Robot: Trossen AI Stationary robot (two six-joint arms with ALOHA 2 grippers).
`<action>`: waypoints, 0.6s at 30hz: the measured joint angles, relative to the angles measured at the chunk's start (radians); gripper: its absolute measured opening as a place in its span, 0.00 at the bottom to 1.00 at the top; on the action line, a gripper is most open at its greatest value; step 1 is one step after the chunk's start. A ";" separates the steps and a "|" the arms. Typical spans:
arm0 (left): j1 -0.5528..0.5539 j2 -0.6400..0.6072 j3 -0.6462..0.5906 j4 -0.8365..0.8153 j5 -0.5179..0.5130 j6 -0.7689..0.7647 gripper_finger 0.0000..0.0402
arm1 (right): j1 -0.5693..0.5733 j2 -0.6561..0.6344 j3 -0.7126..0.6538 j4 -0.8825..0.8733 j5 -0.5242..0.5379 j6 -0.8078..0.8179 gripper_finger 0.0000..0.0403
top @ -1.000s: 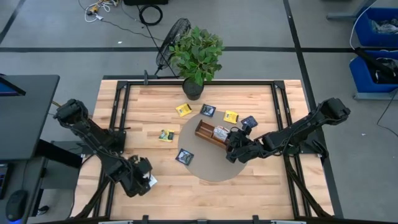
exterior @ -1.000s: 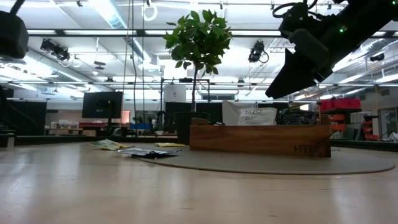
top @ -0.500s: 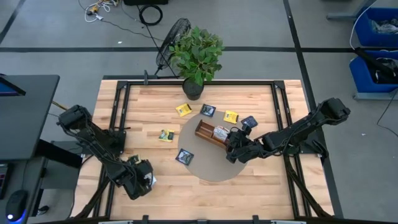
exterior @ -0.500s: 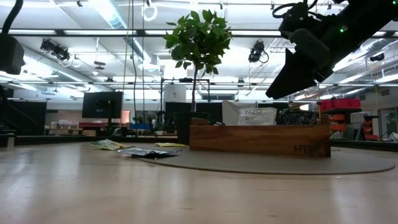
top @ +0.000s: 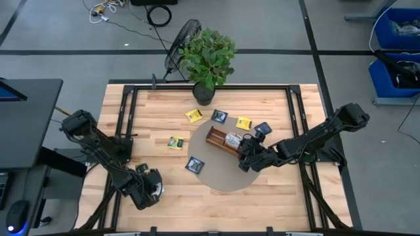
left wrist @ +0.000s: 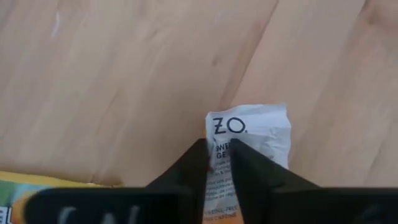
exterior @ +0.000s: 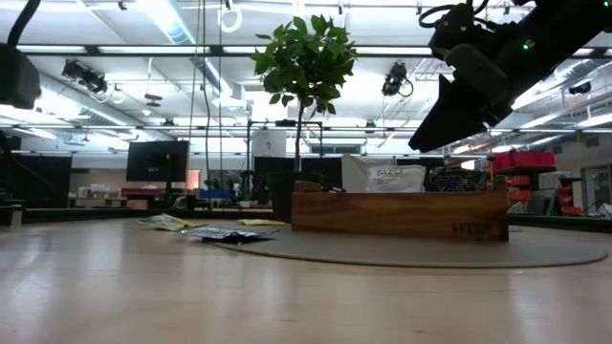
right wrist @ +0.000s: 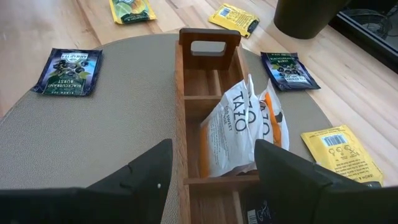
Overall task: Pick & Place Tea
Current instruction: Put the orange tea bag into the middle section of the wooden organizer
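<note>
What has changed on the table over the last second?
The left pincer at the table's near left corner closed on a white-and-orange tea packet; its arm shifted slightly. The right pincer stayed open over the wooden box; the other packets lie unmoved.

A robot lab or workshop, w/ a big open room: long ceiling lights (exterior: 182, 24), a computer screen (exterior: 158, 160) at 9 o'clock, cables on the floor (top: 157, 13) at 12, blue bins (top: 397, 39) at 2.
</note>
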 joint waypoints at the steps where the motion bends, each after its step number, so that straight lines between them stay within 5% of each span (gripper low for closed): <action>1: 0.000 0.000 0.000 0.000 -0.001 0.012 0.13 | 0.000 0.000 0.000 0.000 0.000 0.000 0.58; 5: 0.002 -0.001 0.000 0.000 -0.007 0.044 0.02 | 0.000 0.000 0.000 0.000 0.000 0.000 0.58; 18: 0.054 -0.001 0.000 0.088 -0.200 0.180 0.01 | 0.000 0.000 0.000 0.018 -0.008 0.000 0.58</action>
